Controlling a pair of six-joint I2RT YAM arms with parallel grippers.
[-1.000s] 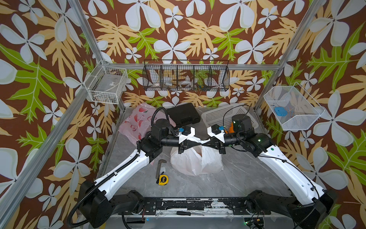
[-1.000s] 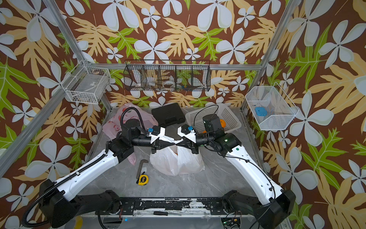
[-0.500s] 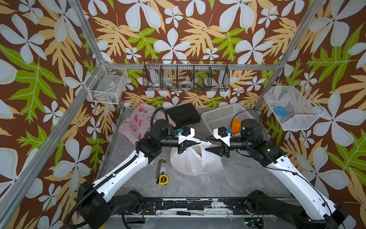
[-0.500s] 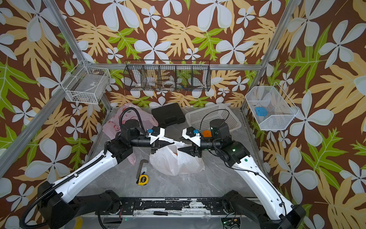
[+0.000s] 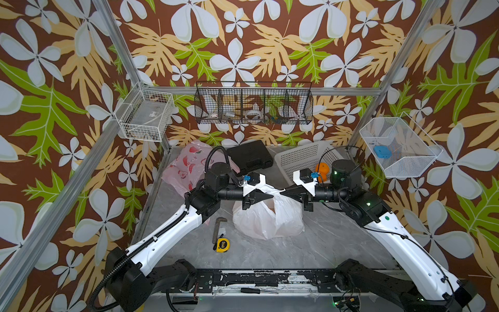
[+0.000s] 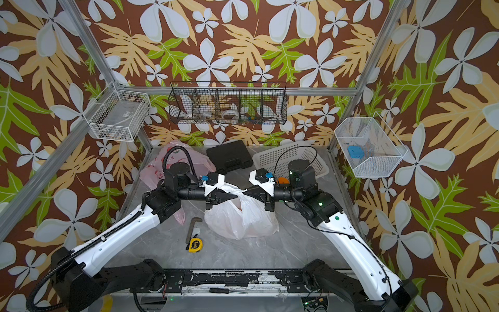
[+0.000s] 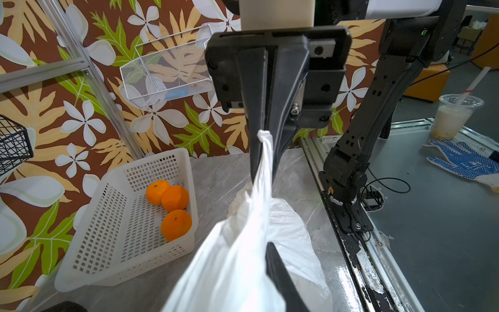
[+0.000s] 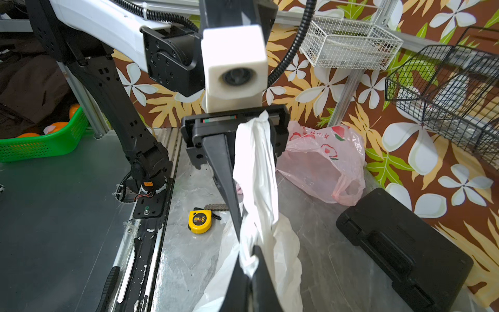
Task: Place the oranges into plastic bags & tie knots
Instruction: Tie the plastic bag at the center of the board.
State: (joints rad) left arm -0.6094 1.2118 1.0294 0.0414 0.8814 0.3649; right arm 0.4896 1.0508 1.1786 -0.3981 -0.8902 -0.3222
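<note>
So, the translucent white plastic bag (image 5: 267, 218) has its handle strip (image 5: 276, 192) stretched 9-to-3 o'clock. The right gripper (image 5: 282, 192), open earlier, now pinches it tight; can't tell for the left gripper (image 5: 270, 197).

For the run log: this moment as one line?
step: tying | left claw: at white bag | right claw: shut on white bag | basket: three oranges

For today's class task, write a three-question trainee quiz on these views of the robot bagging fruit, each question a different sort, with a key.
1. True or false: the white basket holds three oranges.
2. The right end effector is shut on: A an orange, B the white bag, C the white basket.
3. Name the yellow tool on the table near the white bag.
Key: 1 true; 2 B; 3 tape measure.
</note>
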